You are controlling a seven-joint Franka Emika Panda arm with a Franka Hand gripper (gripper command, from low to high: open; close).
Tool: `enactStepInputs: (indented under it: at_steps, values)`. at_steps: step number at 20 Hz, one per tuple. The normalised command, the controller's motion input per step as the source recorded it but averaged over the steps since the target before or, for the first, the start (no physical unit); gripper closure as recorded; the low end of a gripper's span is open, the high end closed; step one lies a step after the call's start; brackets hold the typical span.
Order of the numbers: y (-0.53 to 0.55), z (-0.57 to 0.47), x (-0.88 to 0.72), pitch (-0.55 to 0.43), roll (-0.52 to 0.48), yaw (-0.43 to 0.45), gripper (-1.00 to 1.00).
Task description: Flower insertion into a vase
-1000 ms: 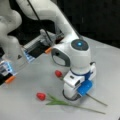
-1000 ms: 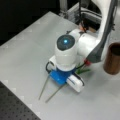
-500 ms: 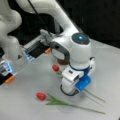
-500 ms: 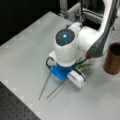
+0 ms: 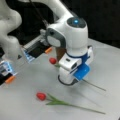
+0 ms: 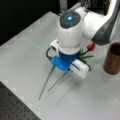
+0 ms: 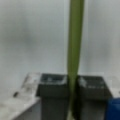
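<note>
- Your gripper (image 7: 72, 86) is raised above the table (image 5: 30, 107). In the wrist view its two dark fingers (image 7: 53, 87) are pressed together on a thin green stem (image 7: 75, 37), with almost no gap left between them.
- That stem belongs to the held flower (image 6: 90, 46), whose red bud shows beside the arm in a front view. Its stem runs under the gripper and out above the table.
- A second flower (image 5: 41, 96) lies flat on the table, near the bottom of a front view, well apart from the gripper.
- The vase (image 6: 113, 58) stands upright at a front view's right, near the gripper but not touching it. It looks empty.
- Expect the flower to be very light, its stem thin and springy, likely to bend or pivot in the grip.
- The mid-stem is the sound place to hold; spare the bud and leaves.
</note>
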Motion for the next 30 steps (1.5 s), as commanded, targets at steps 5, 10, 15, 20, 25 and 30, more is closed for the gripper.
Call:
enactStepInputs:
  at_steps: [5, 10, 15, 20, 25, 30]
  values:
    - [-0.11, 0.39, -0.30, -0.033, 0.117, 0.078, 1.00]
    - [-0.11, 0.23, -0.21, -0.068, 0.187, -0.029, 1.00]
    - [-0.10, 0.27, -0.25, -0.028, 0.147, -0.099, 1.00]
    - [-0.04, 0.31, -0.25, -0.018, 0.116, -0.154, 1.00]
    - [0.01, 0.12, -0.18, 0.007, 0.090, -0.132, 1.00]
    - [0.10, 0.00, -0.25, 0.011, 0.074, -0.152, 1.00]
